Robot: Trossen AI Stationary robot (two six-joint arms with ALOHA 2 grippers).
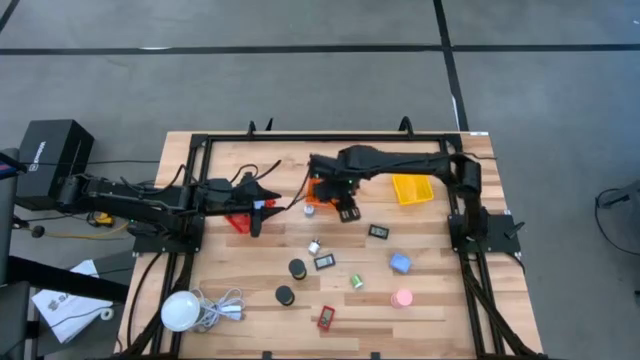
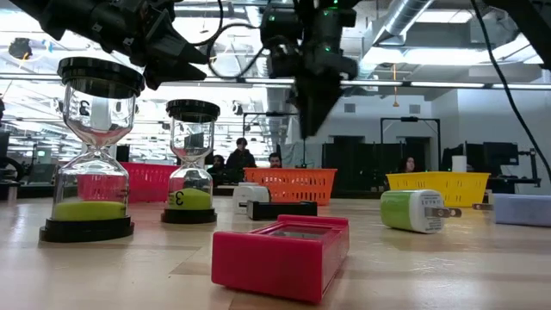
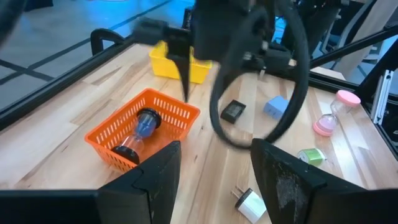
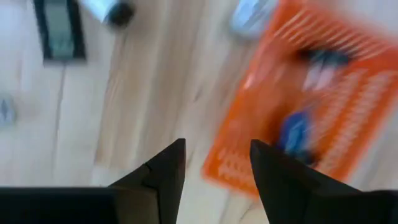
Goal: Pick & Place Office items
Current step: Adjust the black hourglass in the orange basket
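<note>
Now the right gripper (image 4: 214, 168) hangs empty just beside the orange mesh basket (image 3: 177, 112), its fingers spread; a blue-sanded hourglass with black caps (image 3: 138, 132) lies on its side inside that basket. Lifting straight up seems wisest, so the fingers clear the rim; the left gripper (image 3: 214, 171) waits spread near the red mesh basket (image 1: 240, 221); other office items dot the wooden table (image 1: 430, 300).

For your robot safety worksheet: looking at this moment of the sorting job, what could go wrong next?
1. The right gripper hangs over the orange basket with the left gripper close by; the two arms could collide.
2. The blue sand timer lies on its side in that basket; a low pass might snag the rim and tip it.
3. The upright green timers look easy to topple.
</note>
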